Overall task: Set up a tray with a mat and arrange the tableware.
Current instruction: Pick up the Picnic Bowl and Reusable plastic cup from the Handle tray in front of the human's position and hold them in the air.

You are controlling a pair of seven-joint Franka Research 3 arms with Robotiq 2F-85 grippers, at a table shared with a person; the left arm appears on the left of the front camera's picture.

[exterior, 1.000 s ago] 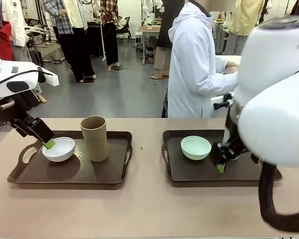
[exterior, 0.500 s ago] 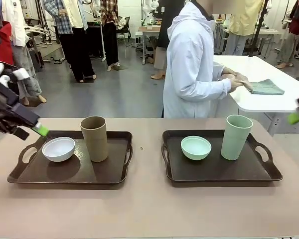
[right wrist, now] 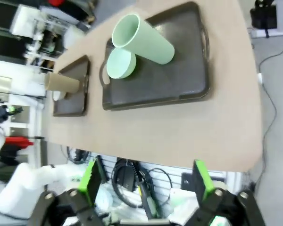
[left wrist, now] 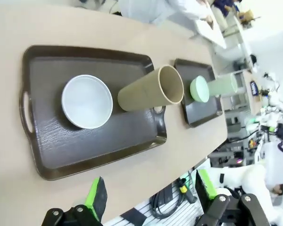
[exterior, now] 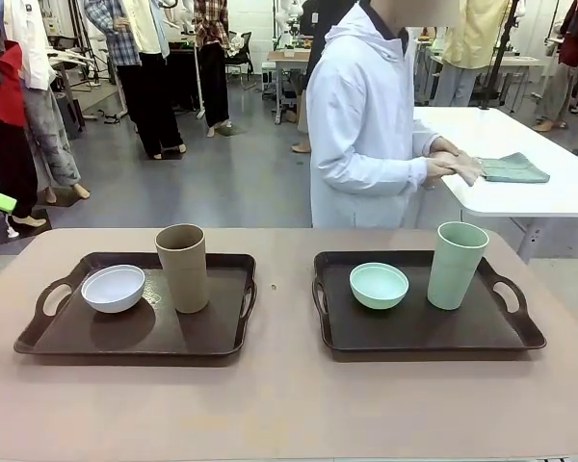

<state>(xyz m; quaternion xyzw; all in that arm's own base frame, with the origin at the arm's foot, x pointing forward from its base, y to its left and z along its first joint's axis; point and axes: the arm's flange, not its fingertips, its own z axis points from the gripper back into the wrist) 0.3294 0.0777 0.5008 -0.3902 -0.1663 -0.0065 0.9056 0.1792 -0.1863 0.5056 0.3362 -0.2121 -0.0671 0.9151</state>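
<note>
Both our left gripper point(left wrist: 148, 188) and right gripper point(right wrist: 145, 172) had withdrawn wide open and empty (tableware point(exterior: 183, 269) stood on its trays point(exterior: 135, 342)), so arranging seemed done.

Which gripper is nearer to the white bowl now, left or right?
Left. The left gripper hangs open off the table end, beside the tray holding the white bowl; the right gripper is off the opposite end, past the mint green cup.

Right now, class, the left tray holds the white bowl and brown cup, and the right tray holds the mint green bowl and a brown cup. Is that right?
No. The front view shows the cup on the right tray is mint green, not brown. The rest is correct.
</note>
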